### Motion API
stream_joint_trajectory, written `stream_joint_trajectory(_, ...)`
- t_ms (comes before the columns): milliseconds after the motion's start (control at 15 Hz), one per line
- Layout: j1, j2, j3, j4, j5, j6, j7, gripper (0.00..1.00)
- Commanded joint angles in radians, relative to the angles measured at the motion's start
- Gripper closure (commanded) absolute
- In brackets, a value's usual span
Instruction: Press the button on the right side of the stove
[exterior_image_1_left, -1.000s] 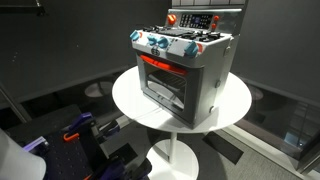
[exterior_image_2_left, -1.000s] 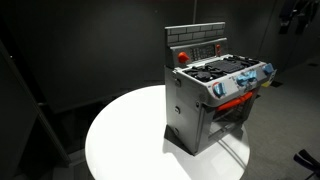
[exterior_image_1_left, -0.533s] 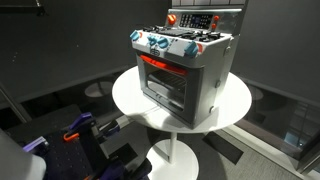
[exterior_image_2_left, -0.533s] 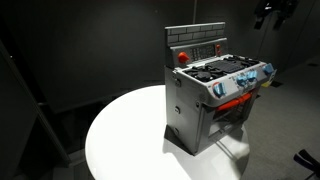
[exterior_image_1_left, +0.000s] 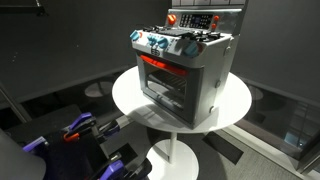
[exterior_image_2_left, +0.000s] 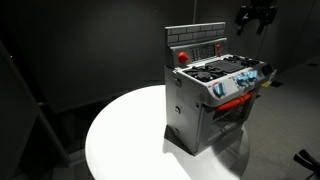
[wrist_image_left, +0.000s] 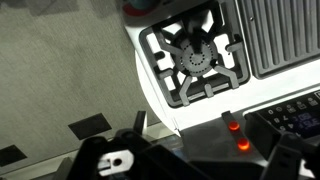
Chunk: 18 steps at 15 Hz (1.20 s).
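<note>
The stove (exterior_image_1_left: 185, 70), a small grey toy range, is shown standing on a round white worktop (exterior_image_1_left: 130, 100), with its oven window (exterior_image_1_left: 163, 72) and row of knobs (exterior_image_1_left: 160, 42) turned towards the camera in an exterior view. A large red button (exterior_image_2_left: 183, 57) is carried at one end of the dark upright back panel (exterior_image_2_left: 197, 47). Two small red buttons (wrist_image_left: 233, 127) are seen in the wrist view near the burner grate (wrist_image_left: 195, 60). The claw (exterior_image_2_left: 255, 17) is held high above the stove, well apart from it, with its fingers apparently spread and nothing grasped.

Which button counts as the one on the right side cannot be settled from these views, so the wrong one may be pressed. Spread fingers could straddle a small button or catch a neighbouring one. The range is judged to be light, so a sideways push against the panel could slide or tip it on the smooth worktop.

The upright panel and the raised grate stand closest to any line of descent and could be struck. Blue and red equipment (exterior_image_1_left: 75, 130) lies low beside the worktop's pedestal, well apart from the approach.
</note>
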Motion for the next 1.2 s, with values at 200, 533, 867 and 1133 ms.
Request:
stream_joint_trajectory(200,0.009,0.137,-0.003,0.140,-0.041,-0.024,0.073,0.00)
stream_joint_trajectory(533,0.019,0.203,-0.009,0.203,-0.043,-0.037,0.090,0.00)
stream_joint_trajectory(867,0.019,0.251,-0.013,0.254,-0.032,-0.053,0.083,0.00)
stream_joint_trajectory(1133,0.023,0.273,-0.012,0.287,-0.028,-0.070,0.079,0.00)
